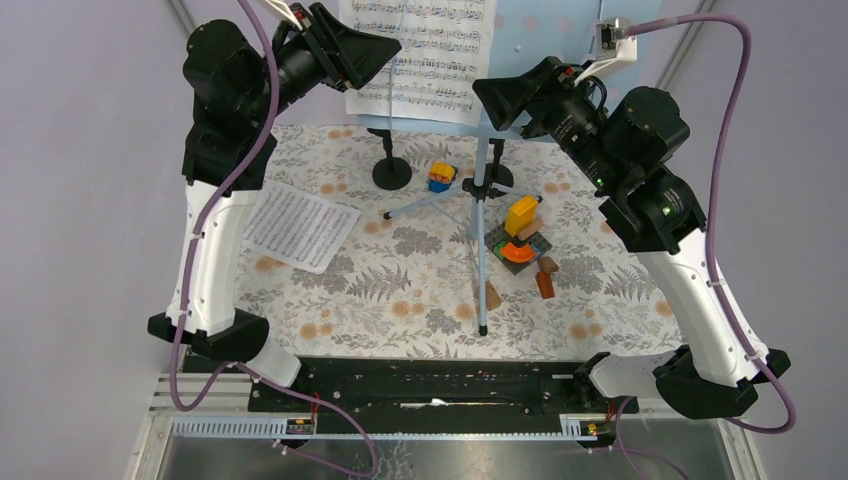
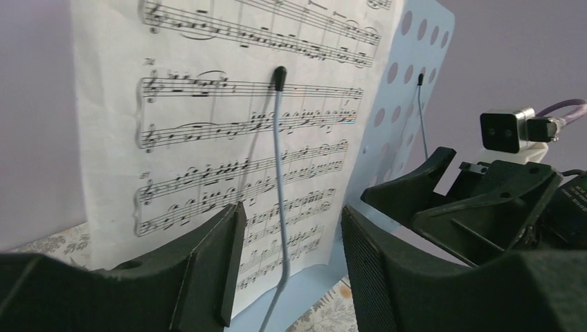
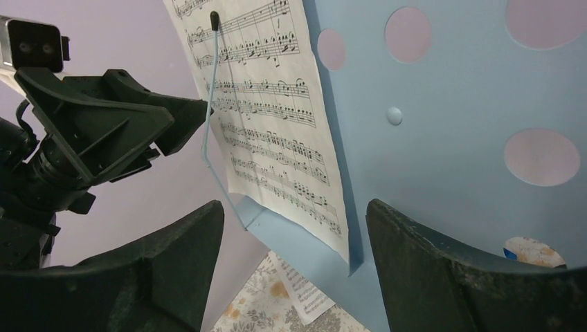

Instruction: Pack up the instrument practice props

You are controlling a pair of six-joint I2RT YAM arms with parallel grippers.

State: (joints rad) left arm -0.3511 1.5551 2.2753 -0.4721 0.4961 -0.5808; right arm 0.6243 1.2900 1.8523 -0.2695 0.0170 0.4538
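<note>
The light-blue perforated music rack (image 1: 540, 40) stands on tripod legs (image 1: 480, 230) at the back centre. A white sheet-music page (image 1: 420, 55) rests on it behind a thin wire page holder (image 2: 279, 173). A second page (image 1: 300, 225) lies flat on the cloth at the left. One black round-based mic holder (image 1: 391, 172) stands left of the tripod, and another (image 1: 497, 175) is partly hidden behind it. No microphones show. My left gripper (image 1: 385, 50) is open, just in front of the page's lower edge (image 2: 228, 124). My right gripper (image 1: 490, 100) is open, empty, at the rack's lower edge (image 3: 443, 138).
A stack of colourful toy blocks (image 1: 520, 235) sits right of the tripod, and a yellow-and-blue block (image 1: 441, 177) lies behind it. Small brown wooden blocks (image 1: 545, 278) lie near the front leg. A floral cloth (image 1: 400, 290) covers the table.
</note>
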